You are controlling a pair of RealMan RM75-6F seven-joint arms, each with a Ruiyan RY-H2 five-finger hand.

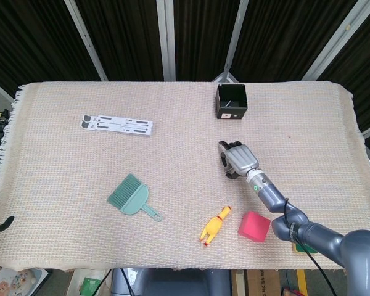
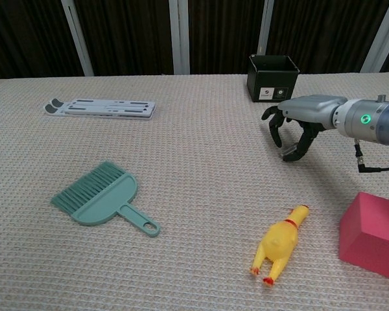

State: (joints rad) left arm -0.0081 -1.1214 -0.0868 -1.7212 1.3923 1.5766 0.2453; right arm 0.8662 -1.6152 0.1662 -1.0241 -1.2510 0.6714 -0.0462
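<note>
**Right hand low over the mat, between the black box and the rubber chicken**

The right hand (image 2: 292, 133) hangs palm down just above the woven mat (image 1: 61, 160), its fingers (image 2: 274, 129) curled downward and apart, with a small silvery object between them. The head view shows the same hand (image 1: 237, 159) reaching in from the near right corner, its arm running back toward the pink block (image 1: 254, 226).

Taking the black box (image 1: 232, 102) as landmark: it stands upright and open-topped near the far edge of the mat, and the hand sits on the near side of it, apart from it, with bare mat between the two. The rubber chicken (image 2: 279, 243) lies further toward the near edge than the hand, well apart from the box, its head pointing up toward the hand's side. The pink block (image 2: 371, 234) rests just right of the chicken, close to the near edge.

Far to the left of the box, the white folding stand (image 1: 117, 124) lies flat, parallel to the far edge. The green dustpan brush (image 2: 104, 201) lies left and well nearer than the box, handle pointing to the near right. Between the brush and the hand runs a wide stretch of open weave; the same holds between the box and the folding stand. The mat's right edge lies well clear of the hand.

The left hand appears only at the left edge of the head view.
</note>
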